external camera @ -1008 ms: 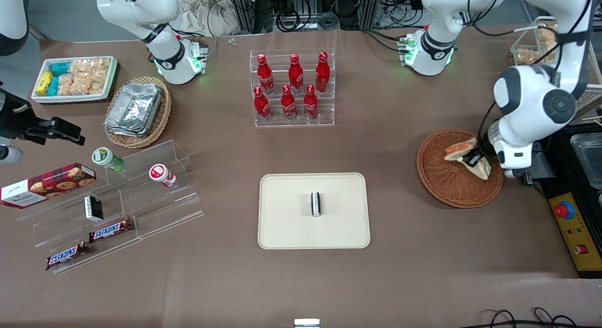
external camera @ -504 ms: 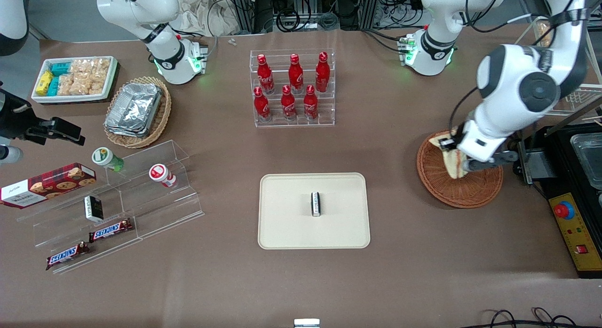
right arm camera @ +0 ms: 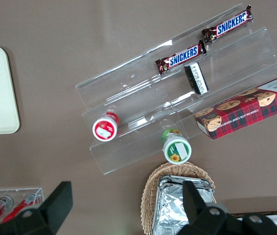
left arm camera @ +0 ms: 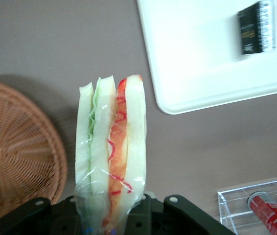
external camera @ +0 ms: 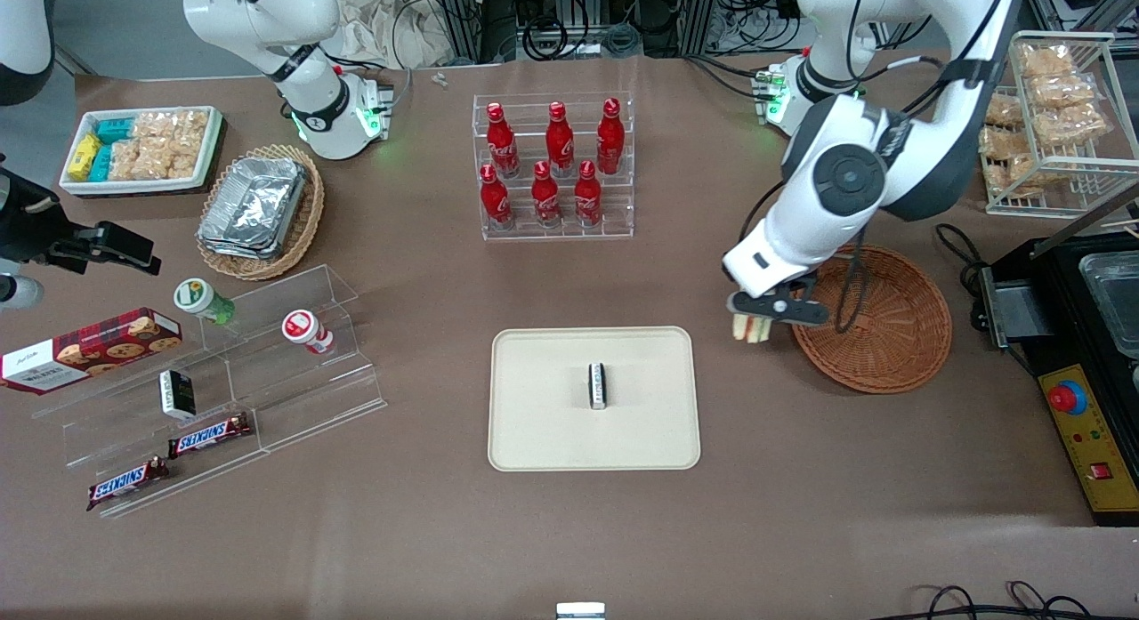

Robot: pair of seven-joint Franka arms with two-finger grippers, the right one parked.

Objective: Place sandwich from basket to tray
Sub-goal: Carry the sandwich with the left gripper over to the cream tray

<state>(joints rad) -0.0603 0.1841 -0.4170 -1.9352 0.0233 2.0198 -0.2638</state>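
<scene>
Right of centre in the front frame | gripper [external camera: 763, 310] hangs between basket [external camera: 899, 340] and tray [external camera: 534, 424], fingers clamped on the sandwich [external camera: 749, 329] | carry it level over the tray's bare cream area, clear of the small black pack [external camera: 598, 386] | lower before you release.

basket [external camera: 890, 335] is rough woven wicker, tray [external camera: 543, 433] smooth matt plastic, sandwich [left arm camera: 111, 161] in glossy cling film, claw [external camera: 772, 307] black plastic

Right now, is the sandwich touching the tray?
Apart. In the left wrist view the sandwich, held in the gripper, hangs over bare table, with a clear strip of table between it and the tray.
</scene>
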